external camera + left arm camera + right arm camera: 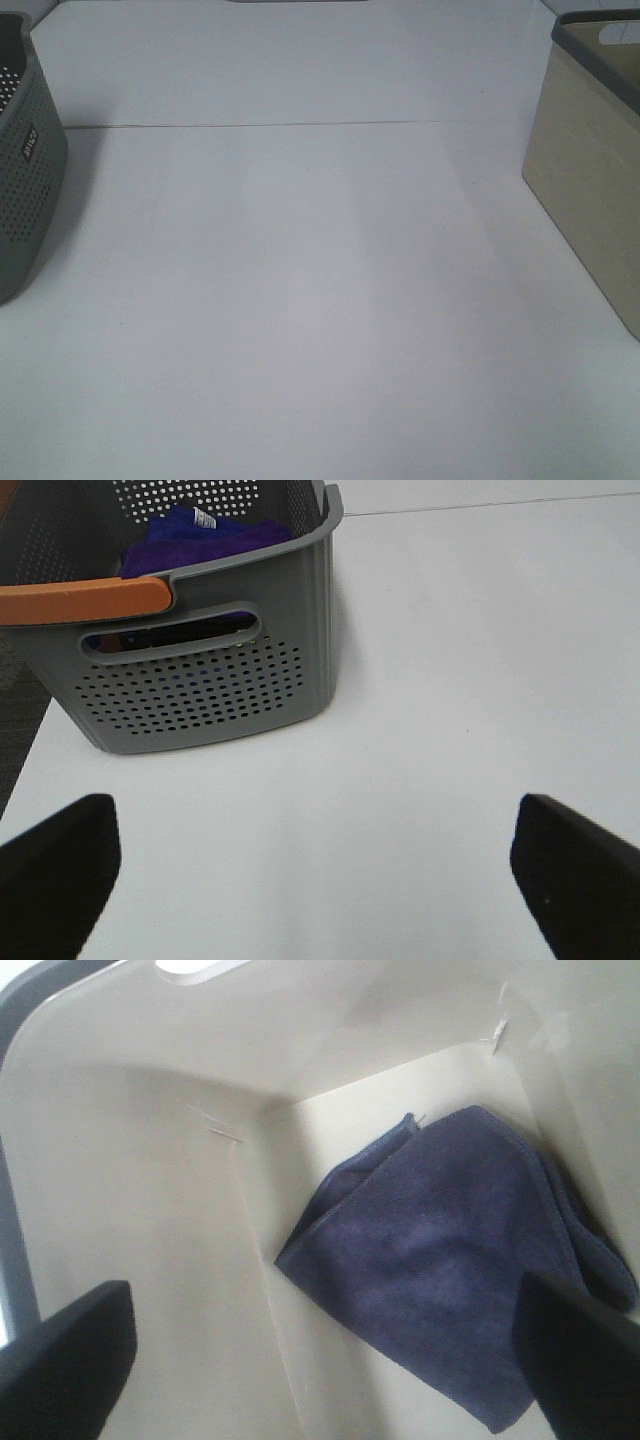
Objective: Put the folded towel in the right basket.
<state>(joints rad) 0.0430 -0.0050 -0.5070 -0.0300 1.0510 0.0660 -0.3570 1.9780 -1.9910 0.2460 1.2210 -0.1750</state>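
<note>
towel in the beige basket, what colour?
Dark indigo blue, plain, no pattern. The towel shows best in the right wrist view.

I'm looking at a white table (300, 320) sitting under soft light, a thin seam (300, 124) crossing it toward twelve o'clock.

Spotting a small dark label (29, 141) with white lettering, set sideways on the wall of the grey perforated basket (30, 200). Too blurred to spell out. Over to the left wrist view: picking up a little white tag (205, 519) on the blue cloth (235, 535) inside that basket, print too small to read. No legible word anywhere else.
</note>
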